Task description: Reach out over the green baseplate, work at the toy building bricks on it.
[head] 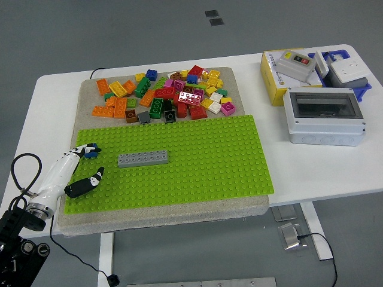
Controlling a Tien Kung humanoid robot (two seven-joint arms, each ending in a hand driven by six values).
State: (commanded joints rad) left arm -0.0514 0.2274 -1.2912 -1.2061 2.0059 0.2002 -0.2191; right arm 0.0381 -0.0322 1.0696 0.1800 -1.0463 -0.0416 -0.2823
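The green baseplate (209,155) lies on a beige mat (90,89) in the middle of the table. A long grey brick (142,158) sits on its left part. A small blue brick (91,153) sits at the plate's left edge, partly hidden under my left hand's fingertips (93,147). My left hand (96,160) reaches in from the lower left. Its fingers are spread, and the thumb (90,179) rests apart on the plate, left of the grey brick. It grasps nothing. The right hand is out of view.
A pile of loose coloured bricks (167,95) lies on the mat behind the plate. At the right stand a yellow box (276,84), a grey enclosure (326,116) and a blue bin (347,60). A black cable (21,170) loops by my left arm.
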